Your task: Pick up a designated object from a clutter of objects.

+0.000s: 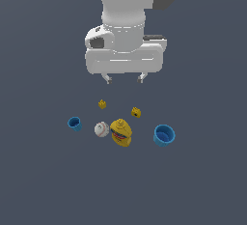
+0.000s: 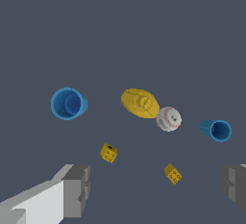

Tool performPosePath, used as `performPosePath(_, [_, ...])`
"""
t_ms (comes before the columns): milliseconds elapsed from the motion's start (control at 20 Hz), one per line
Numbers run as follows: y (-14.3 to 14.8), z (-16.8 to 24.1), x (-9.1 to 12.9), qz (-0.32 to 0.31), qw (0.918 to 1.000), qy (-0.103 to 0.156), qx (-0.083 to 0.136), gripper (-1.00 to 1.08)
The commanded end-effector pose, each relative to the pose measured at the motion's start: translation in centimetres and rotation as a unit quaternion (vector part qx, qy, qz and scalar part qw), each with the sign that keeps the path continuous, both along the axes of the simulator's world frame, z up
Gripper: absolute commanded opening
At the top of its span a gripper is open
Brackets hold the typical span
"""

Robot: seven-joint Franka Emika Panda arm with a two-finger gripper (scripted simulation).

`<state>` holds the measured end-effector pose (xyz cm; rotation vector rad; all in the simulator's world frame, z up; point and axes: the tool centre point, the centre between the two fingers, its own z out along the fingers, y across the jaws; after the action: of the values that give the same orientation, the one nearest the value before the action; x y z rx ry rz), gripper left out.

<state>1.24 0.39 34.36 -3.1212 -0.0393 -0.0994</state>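
Overhead, the white robot gripper [image 1: 124, 79] hangs well above the dark grey floor [image 1: 43, 185], its two short dark-tipped fingers [image 1: 109, 79] spread wide apart with nothing between them. In the wrist view the same two grey finger pads [image 2: 77, 189] sit at opposite edges of the picture, confirming that the tool is open and empty.

Below it lies the clutter. The small bright-blue tapered cup [image 1: 74, 123] stands at the exterior view's left end of the group, mouth upward, apart from everything else; its nearest neighbour is the white baseball with red stitching [image 1: 101, 129], a short way to its right. In the wrist view this small cup [image 2: 216, 130] appears tipped away so that both its rim and its side wall show.

Just beside the baseball, close enough that they may touch, stands the yellow squeeze bottle with a red-and-blue label [image 1: 120, 132], roughly at the middle of the group. The larger, wider blue cup [image 1: 164, 135] sits well apart at the exterior view's right end, also mouth upward.

Two tiny yellow studded blocks rest farther back, nearer the gripper: one yellow block [image 1: 102, 104] behind the baseball, the other yellow block [image 1: 136, 112] behind and to the right of the bottle. Neither touches anything else.
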Motion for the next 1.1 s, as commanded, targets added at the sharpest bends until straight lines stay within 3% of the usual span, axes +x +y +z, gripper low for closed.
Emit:
performPosePath(0, [0.0, 0.0, 0.0, 0.0, 1.0, 0.0, 0.0, 1.0])
performPosePath(550, [-2.9, -2.8, 1.1, 0.013, 0.9999, 0.003, -0.004, 1.0])
performPosePath(1050, [-11.2, -10.8, 2.3, 0.049, 0.9986, 0.013, -0.013, 1.0])
